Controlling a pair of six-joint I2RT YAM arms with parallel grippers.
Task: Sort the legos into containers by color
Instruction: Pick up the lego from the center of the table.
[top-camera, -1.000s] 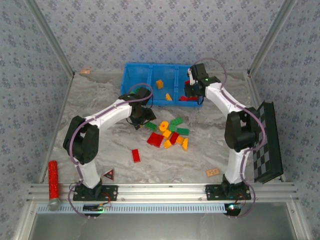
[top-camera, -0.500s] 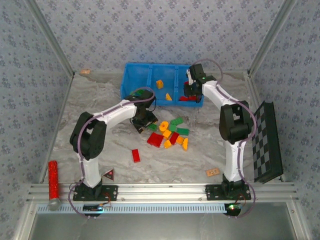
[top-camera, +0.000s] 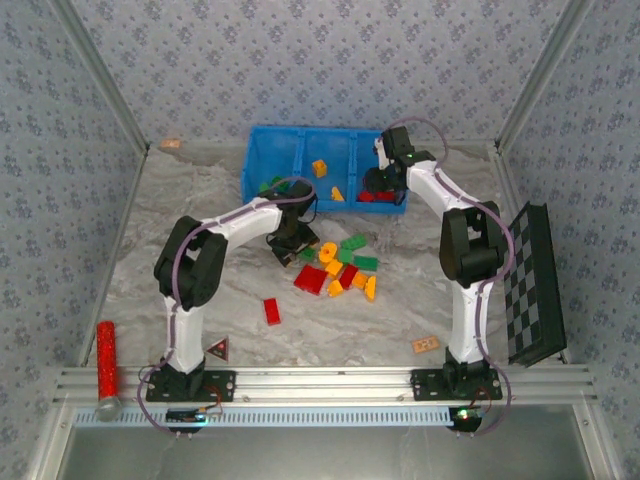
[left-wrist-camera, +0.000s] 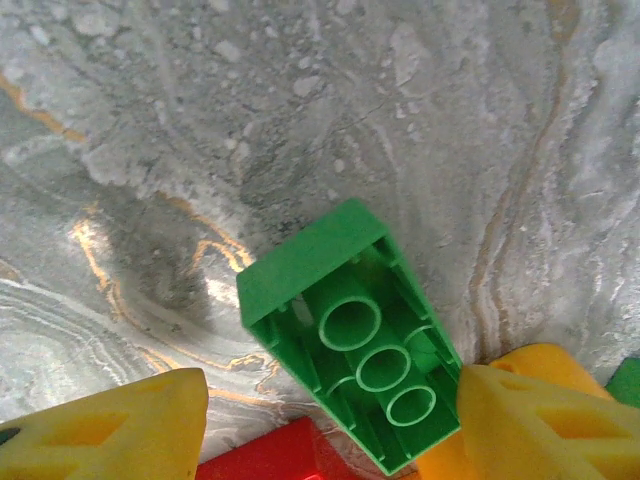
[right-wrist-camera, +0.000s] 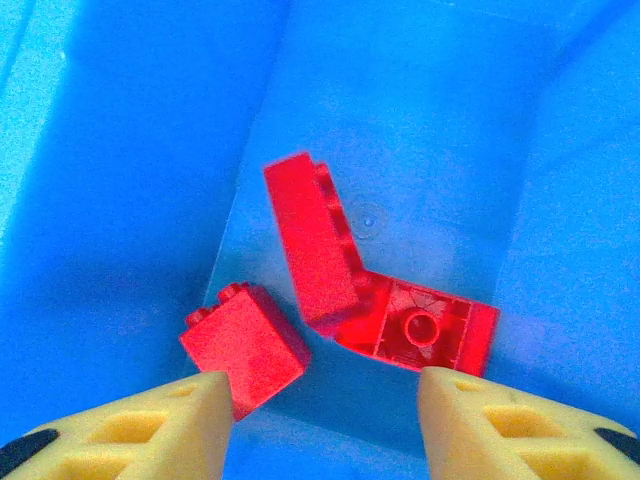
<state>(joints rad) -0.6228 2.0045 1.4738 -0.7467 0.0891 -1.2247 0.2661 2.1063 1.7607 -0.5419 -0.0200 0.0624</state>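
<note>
blue bin sits upper centre of the top view. green pieces lie in its left container, yellow-orange in the middle, red in the right. loose legos cluster at frame centre. left gripper hangs with jaws wide over a green brick, hollow side up, centre of its wrist view. i judge the brick light, rigid and slick, best pinched across its long flat walls. right gripper, jaws wide and empty, hovers over three red bricks in the right container.
</note>
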